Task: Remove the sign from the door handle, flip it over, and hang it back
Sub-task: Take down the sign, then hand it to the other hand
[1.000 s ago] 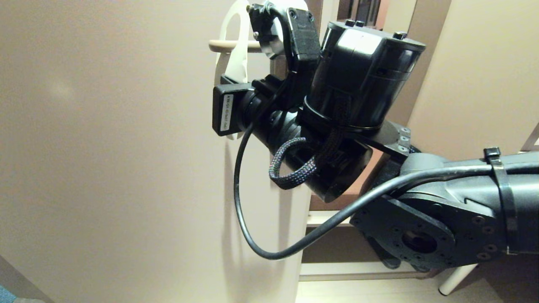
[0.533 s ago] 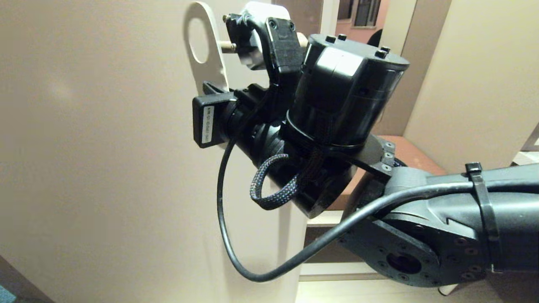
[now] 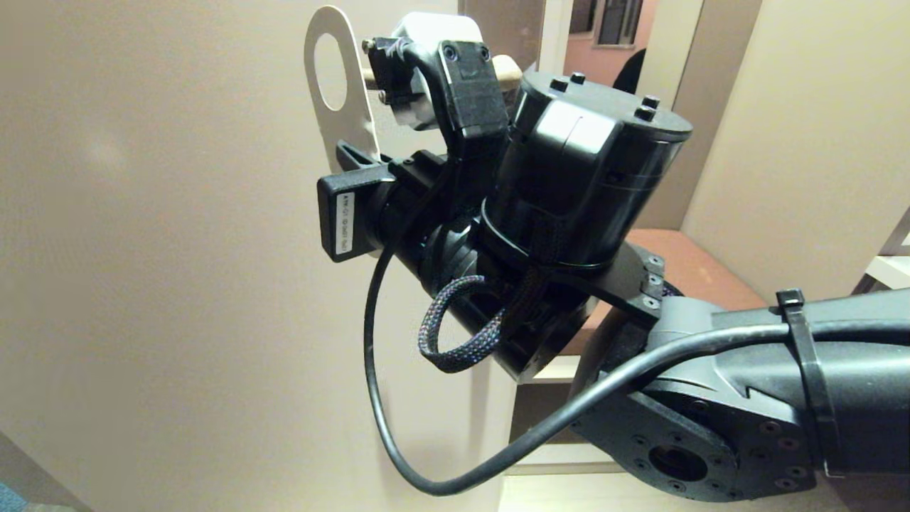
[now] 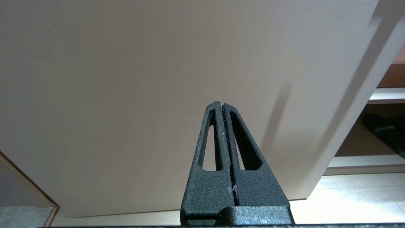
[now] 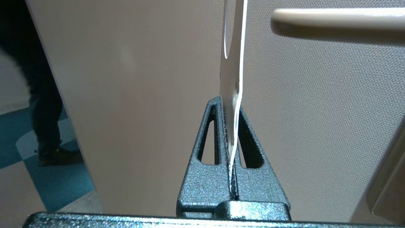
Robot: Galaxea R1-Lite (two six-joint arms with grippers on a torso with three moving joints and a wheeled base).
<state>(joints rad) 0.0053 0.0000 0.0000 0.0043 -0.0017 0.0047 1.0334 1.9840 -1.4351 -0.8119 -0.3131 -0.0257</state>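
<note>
One sign (image 5: pixel 232 79) is sitting pinched edge-on between the two closed fingers of the right gripper (image 5: pixel 228 104), clear of the single door handle (image 5: pixel 335 18) and just beside its free end. The left gripper (image 4: pixel 221 106) is hanging low by the door (image 4: pixel 126 95), fingers pressed together on nothing.

White sign (image 3: pixel 334 107) upright, clear of beige door handle (image 5: pixel 338 18).
</note>
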